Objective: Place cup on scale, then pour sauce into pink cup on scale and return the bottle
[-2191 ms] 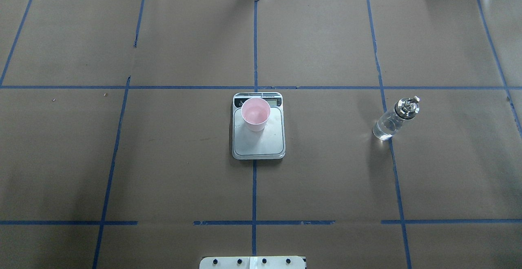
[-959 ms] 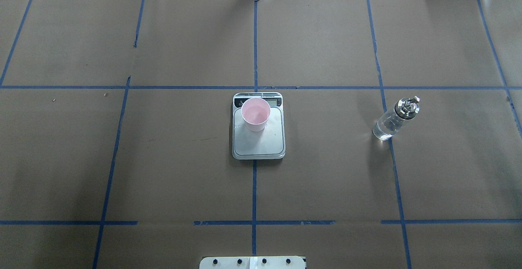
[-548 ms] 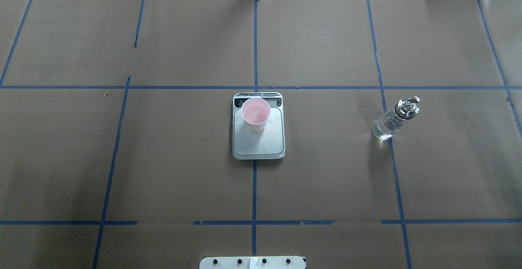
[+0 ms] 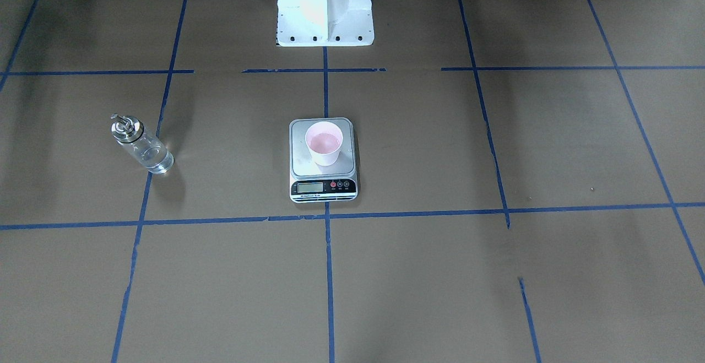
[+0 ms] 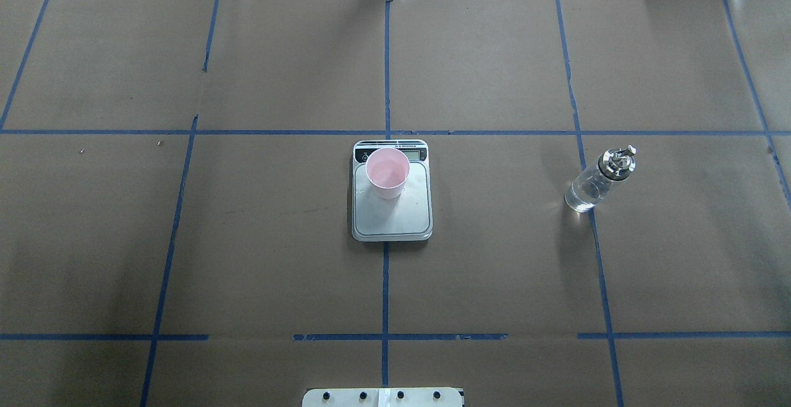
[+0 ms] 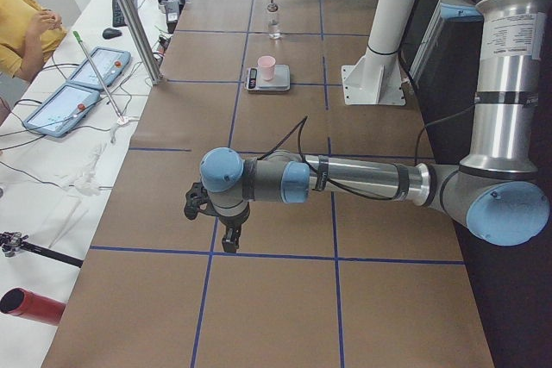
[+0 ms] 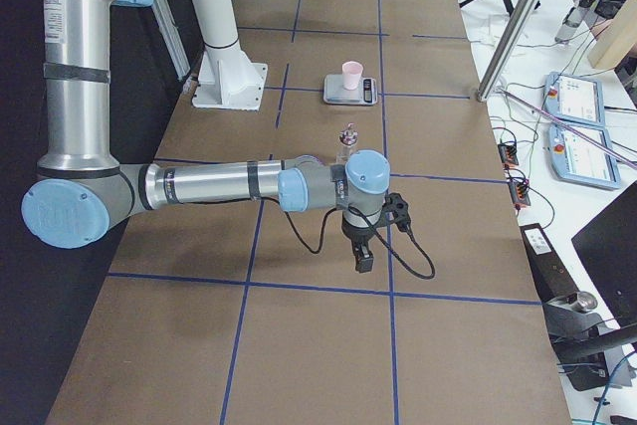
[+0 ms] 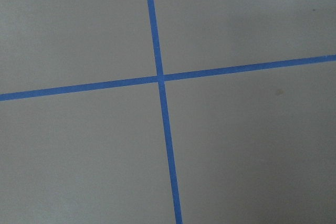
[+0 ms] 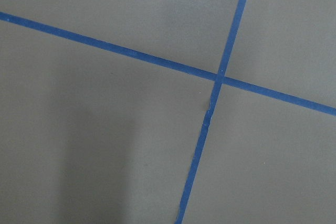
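Observation:
The pale pink cup (image 5: 387, 172) stands upright on the far part of the scale (image 5: 395, 218), at the table's middle; it also shows in the front view (image 4: 324, 142). The clear glass bottle (image 5: 593, 181) with its metal pourer stands upright by itself to the right, clear sauce in its lower part. My left gripper (image 6: 220, 230) hangs well above the table's left end, far from the scale. My right gripper (image 7: 363, 256) hangs well above the right end, short of the bottle (image 7: 347, 141). I cannot tell whether either is open or shut. Both wrist views show only brown paper and blue tape.
Brown paper with blue tape lines covers the table (image 5: 247, 240). The white robot pedestal (image 4: 325, 10) stands at the near edge. A side bench with tablets (image 6: 78, 84), cables and a metal pole (image 6: 129, 15) runs along the far side, with a person in yellow (image 6: 21, 23).

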`<state>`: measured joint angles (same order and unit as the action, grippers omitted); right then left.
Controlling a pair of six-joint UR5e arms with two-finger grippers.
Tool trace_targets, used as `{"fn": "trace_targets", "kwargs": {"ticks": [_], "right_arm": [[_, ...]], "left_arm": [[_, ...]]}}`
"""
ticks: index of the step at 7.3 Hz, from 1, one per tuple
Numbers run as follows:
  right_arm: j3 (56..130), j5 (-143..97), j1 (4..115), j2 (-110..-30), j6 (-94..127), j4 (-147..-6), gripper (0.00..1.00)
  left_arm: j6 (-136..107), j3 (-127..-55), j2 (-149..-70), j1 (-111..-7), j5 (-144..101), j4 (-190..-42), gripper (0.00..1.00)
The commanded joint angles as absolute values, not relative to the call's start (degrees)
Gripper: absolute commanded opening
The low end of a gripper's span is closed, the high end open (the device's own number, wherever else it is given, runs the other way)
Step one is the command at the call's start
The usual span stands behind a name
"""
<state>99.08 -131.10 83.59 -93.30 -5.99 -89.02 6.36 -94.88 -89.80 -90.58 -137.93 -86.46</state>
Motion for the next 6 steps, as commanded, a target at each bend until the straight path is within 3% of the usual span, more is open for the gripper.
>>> {"fn": "trace_targets", "kwargs": {"ticks": [1, 6], "right_arm": [[98.96, -130.96, 83.58, -93.16, -5.98, -88.86, 1.00], [99.14, -131.13, 83.58, -93.08, -5.98, -88.86, 1.00]], "left_arm": [[6.33, -95.53, -89.04, -90.70, -138.08, -86.57, 1.00], [6.24, -94.49, -89.91, -90.62, -136.32, -87.01, 1.00]]}}
